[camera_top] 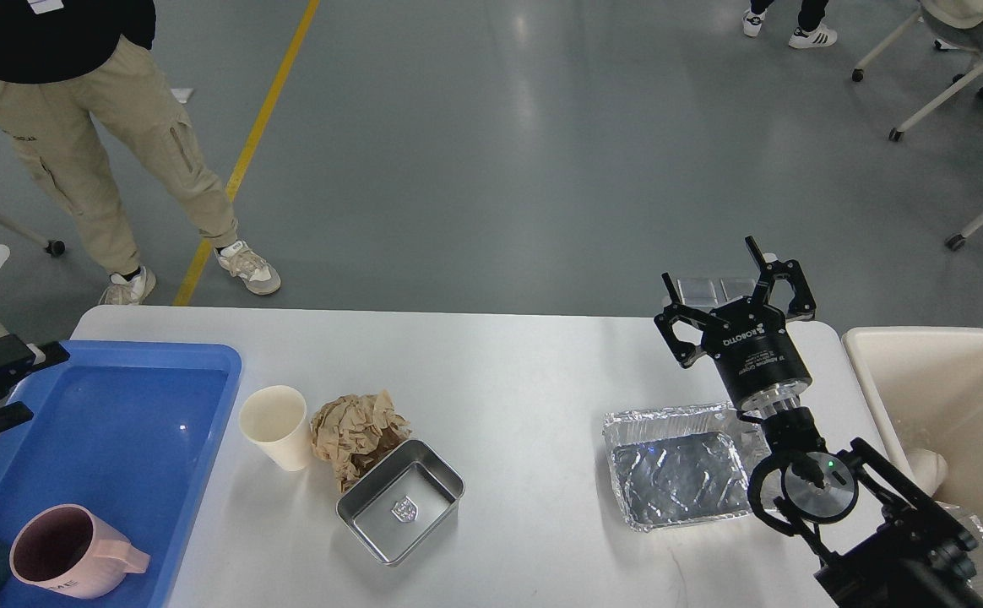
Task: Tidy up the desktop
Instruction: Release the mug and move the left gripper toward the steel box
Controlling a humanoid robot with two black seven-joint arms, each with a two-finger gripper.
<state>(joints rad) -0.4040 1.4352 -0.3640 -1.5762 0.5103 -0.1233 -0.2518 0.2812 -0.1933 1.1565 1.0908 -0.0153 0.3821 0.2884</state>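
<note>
Right gripper (735, 291) spread wide, empty, "ROBOTIQ" printed on its body, poised over the desktop (525, 371) beyond the foil tray (679, 473). Left gripper (10, 384) at the blue tray's (120, 422) edge, fingers apart, partly cut off. Pink mug (69, 553) lettering too small to read.

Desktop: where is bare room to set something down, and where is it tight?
The desktop is bare between the steel tin and the foil tray, and along its far edge. It is crowded where the paper cup, crumpled paper and tin cluster.
</note>
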